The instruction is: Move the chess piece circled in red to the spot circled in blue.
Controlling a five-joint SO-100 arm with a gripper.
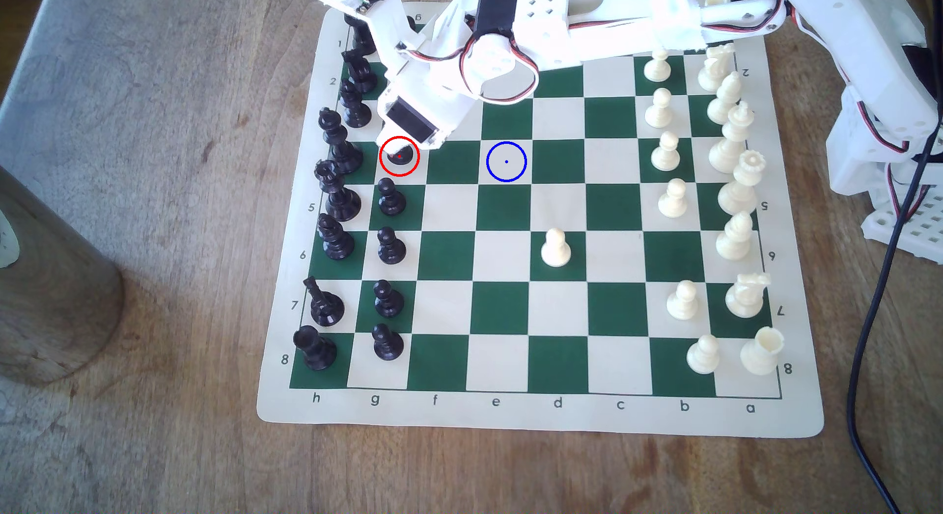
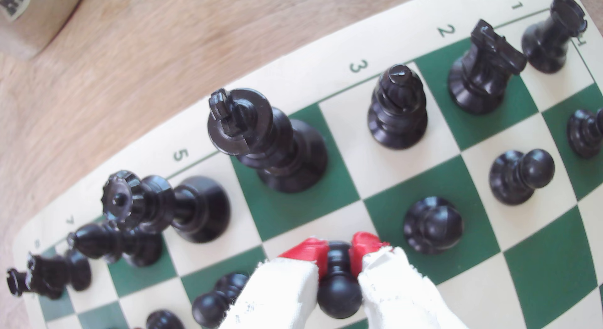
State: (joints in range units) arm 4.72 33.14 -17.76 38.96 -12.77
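Exterior view first: our gripper (image 1: 403,149) is down over the black pawn (image 1: 399,159) inside the red ring, in the g column on the board (image 1: 541,417), with the black king (image 1: 338,142) just beside it toward this view's left. We can only see the pawn's base under the white arm, so we can't tell the jaw state from here. The blue-ringed square (image 1: 506,161) sits two columns toward the exterior view's right in the same row, with nothing standing on the squares between.

Wrist view settles it: the gripper (image 2: 339,257) has its red fingertips (image 2: 310,254) pressed in on both sides of the black pawn (image 2: 339,283), pinching the narrow stem under the ball head. Jaws nearly closed, the pawn between them.

Handling-wise, we'd guess it's light, hard plastic, glossy and so a bit slippery. That neck is the right spot, since the ball head above should keep it from dropping out. The neighbour pawn (image 2: 433,225) is close, so lift straight up first.
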